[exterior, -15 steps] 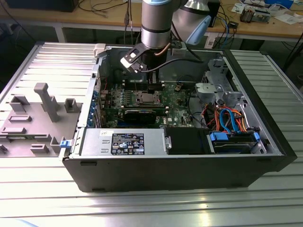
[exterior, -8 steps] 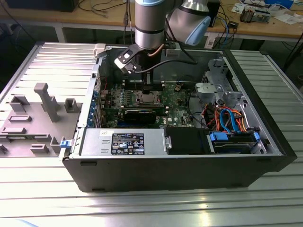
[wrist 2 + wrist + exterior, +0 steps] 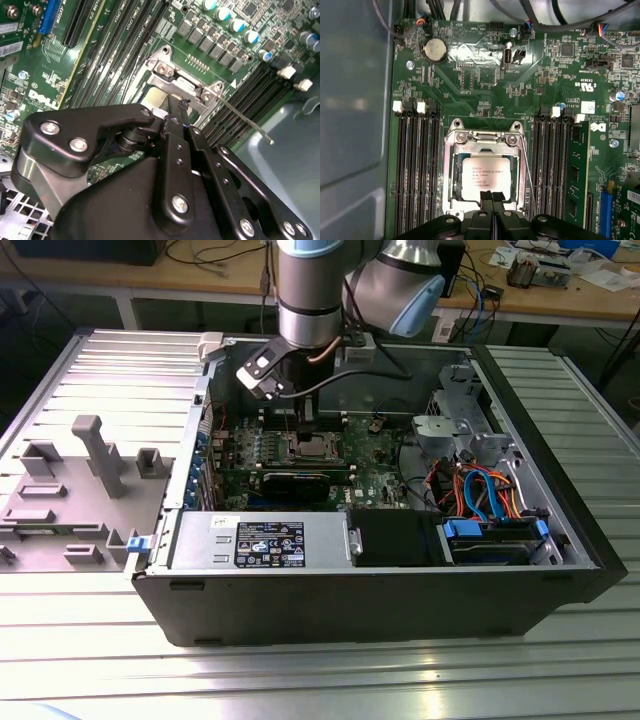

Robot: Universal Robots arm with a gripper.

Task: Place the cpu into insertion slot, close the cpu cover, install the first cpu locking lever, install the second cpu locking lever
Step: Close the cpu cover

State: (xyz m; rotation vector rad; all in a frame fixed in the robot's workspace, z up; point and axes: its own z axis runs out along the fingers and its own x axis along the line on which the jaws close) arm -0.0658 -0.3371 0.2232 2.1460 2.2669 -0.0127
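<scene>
The gripper (image 3: 492, 195), fingers pressed together, rests its tips at the cpu cover's (image 3: 470, 148) edge, the cpu (image 3: 486, 172) framed inside it.

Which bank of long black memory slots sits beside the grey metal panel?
The black slot bank opposite the thin wire lever, across the silvery socket; the other borders green board.

The arm (image 3: 310, 290) reaches down into the open computer case (image 3: 350, 605), its gripper (image 3: 306, 428) right over the insertion slot (image 3: 312, 449) on the green motherboard (image 3: 378, 455) (orange and blue cables (image 3: 480, 490) lie towards the exterior view's right).
</scene>
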